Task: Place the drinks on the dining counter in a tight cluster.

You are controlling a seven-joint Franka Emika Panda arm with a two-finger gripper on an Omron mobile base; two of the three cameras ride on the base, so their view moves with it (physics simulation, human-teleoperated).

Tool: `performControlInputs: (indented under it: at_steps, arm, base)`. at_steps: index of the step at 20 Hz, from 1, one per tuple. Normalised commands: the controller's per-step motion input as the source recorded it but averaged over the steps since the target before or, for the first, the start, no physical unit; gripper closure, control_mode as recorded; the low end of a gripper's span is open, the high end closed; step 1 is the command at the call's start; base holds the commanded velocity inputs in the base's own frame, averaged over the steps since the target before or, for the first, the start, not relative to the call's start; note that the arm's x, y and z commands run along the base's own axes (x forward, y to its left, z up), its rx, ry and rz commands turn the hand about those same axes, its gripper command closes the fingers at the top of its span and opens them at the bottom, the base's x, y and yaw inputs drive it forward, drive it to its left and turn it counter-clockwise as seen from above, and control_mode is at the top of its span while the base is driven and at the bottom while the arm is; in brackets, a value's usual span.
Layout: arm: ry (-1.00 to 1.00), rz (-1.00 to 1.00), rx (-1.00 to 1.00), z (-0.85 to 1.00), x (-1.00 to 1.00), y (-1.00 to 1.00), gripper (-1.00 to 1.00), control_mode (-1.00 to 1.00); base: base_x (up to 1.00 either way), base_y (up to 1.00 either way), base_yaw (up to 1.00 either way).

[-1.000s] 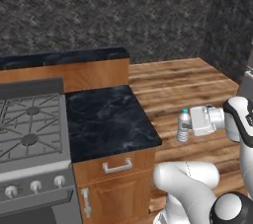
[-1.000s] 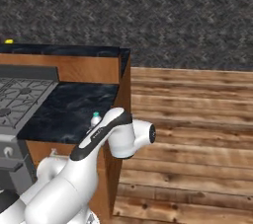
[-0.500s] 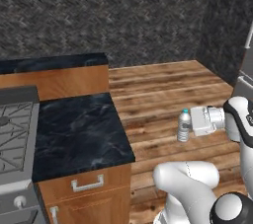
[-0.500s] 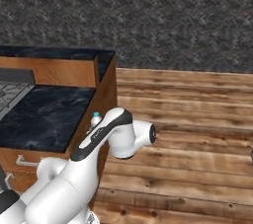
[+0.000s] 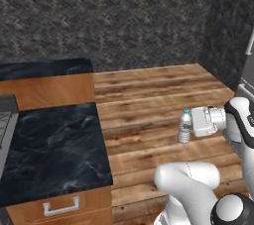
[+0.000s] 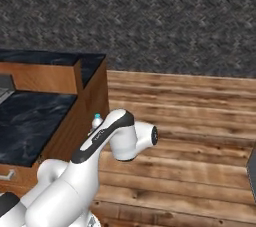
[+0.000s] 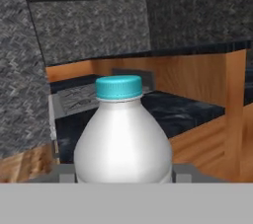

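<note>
**kitchen_sim_fan:** The bottle (image 5: 184, 126), the short clear one with the light-blue cap, is in the hand (image 5: 194, 123), right of centre in the left base view. The hand is clamped tight on its body, carrying it upright in the air above the wood floor (image 5: 149, 100). In the hand view the bottle (image 7: 122, 134) sits at lower centre, cap up, dead straight.

**panda_watcher:** What's changed, though? Looks like the same pose to me.

**kitchen_sim_fan:** The arm pose is the same, yeah. It's the scenery that slid. A second ago the stove took up the lower left of the left base view; now just a sliver of it (image 5: 6, 120) shows at the left edge, and the black marble counter (image 5: 54, 144) has drifted left with it. Everything shifted together, so that's the base driving, not the things moving. The grip on the bottle held steady the whole time.

**panda_watcher:** So it's in transit?

**kitchen_sim_fan:** My guess is yes, hauling this drink toward the dining counter. The raised black top with the wood riser (image 5: 47, 90) at upper left might be it, but I can't say for sure. Nothing's been set down with this one yet.
</note>
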Motion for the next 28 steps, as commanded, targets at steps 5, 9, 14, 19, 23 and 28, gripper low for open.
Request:
performControlInputs:
  at_steps: [5,9,14,19,23,28]
  arm:
    - [0.0,0.0,0.0,0.0,0.0,0.0,1.0,1.0]
    - [0.0,0.0,0.0,0.0,0.0,0.0,1.0,1.0]
    - [0.0,0.0,0.0,0.0,0.0,0.0,1.0,1.0]
    - [0.0,0.0,0.0,0.0,0.0,0.0,1.0,1.0]
    - [0.0,0.0,0.0,0.0,0.0,0.0,1.0,1.0]
    - [0.0,0.0,0.0,0.0,0.0,0.0,1.0,1.0]
  base:
    - [0.63,-0.43,0.07]
    - [0.8,-0.34,0.07]
    - [0.86,-0.27,0.06]
    - [0.88,-0.26,0.04]
    - [0.89,-0.25,0.02]
    - [0.9,-0.24,0.03]
